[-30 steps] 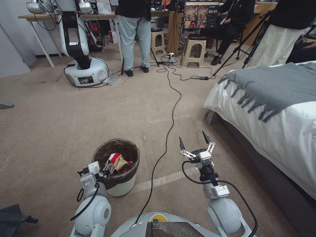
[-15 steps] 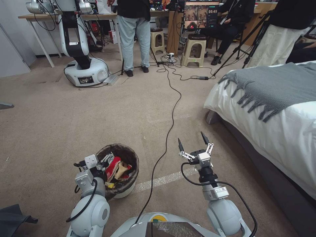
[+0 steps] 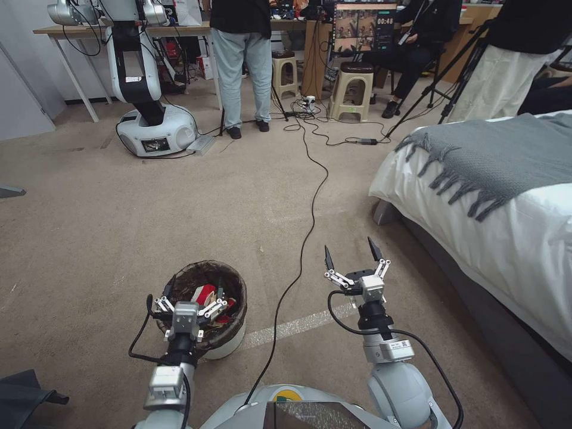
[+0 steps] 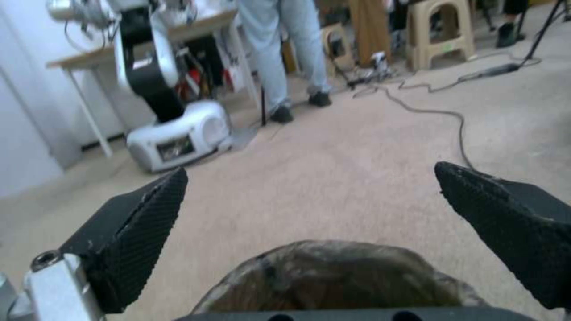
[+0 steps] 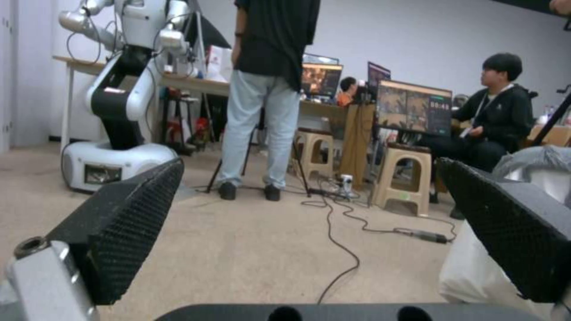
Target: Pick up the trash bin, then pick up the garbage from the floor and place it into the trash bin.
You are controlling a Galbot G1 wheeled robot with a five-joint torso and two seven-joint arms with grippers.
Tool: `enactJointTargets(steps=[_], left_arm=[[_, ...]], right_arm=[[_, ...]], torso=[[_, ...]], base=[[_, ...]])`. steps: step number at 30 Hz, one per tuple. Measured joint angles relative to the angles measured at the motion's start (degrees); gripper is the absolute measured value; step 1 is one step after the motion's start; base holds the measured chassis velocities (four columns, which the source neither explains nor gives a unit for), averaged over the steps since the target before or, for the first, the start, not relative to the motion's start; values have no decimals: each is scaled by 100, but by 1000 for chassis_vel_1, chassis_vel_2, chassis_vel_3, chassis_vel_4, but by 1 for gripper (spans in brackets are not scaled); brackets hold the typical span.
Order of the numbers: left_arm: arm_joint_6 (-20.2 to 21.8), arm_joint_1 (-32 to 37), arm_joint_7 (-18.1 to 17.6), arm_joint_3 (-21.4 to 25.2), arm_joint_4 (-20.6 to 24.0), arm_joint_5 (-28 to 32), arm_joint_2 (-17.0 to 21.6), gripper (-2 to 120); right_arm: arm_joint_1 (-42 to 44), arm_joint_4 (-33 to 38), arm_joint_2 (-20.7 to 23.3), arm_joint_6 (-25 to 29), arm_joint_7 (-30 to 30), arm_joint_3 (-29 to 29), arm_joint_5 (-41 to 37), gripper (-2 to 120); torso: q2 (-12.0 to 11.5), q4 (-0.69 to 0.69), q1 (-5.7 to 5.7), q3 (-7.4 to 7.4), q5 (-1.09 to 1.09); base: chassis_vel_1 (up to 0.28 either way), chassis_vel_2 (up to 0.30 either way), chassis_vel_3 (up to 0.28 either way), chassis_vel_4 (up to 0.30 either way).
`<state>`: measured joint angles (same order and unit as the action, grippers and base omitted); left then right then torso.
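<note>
Standing on carpet, the bag-lined trash bin holds litter beneath spread left gripper.

Bed with grey throw, floor cable, stools

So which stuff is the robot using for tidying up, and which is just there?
For the job:
trash bin
garbage inside it
left pincer, open at the bin's near rim
right pincer, open, empty

Just there:
black cable
bed with grey blanket
other robot
stools
</note>
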<state>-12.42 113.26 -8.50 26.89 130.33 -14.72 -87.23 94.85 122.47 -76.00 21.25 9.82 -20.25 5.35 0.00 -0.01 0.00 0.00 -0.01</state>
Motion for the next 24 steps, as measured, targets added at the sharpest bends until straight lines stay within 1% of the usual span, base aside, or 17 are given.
enactJointTargets(steps=[1,2,3,5,7,24], left_arm=[[0,0,0,0,0,0,0,100],[-106,14,-1,-17,-42,-39,-7,100],[-312,56,-5,-67,-125,-115,-26,100],[-391,80,-9,-91,-158,-145,-32,100],[-558,135,-24,-135,-224,-179,-49,100],[-545,127,-59,-136,-233,-147,-54,100]], right_arm=[[0,0,0,0,0,0,0,100],[0,6,-10,-3,1,9,18,100],[6,22,-32,-10,3,18,62,100],[10,31,-41,-12,4,22,79,100],[34,65,-70,-42,31,41,139,100],[46,79,-75,-69,55,48,161,100]], torso=[[0,0,0,0,0],[0,0,0,0,0],[0,1,0,0,0],[0,1,0,0,0],[0,1,0,0,0],[0,1,0,0,1]], base=[[0,0,0,0],[0,0,0,0],[0,0,0,0],[0,0,0,0],[0,0,0,0],[0,0,0,0]])
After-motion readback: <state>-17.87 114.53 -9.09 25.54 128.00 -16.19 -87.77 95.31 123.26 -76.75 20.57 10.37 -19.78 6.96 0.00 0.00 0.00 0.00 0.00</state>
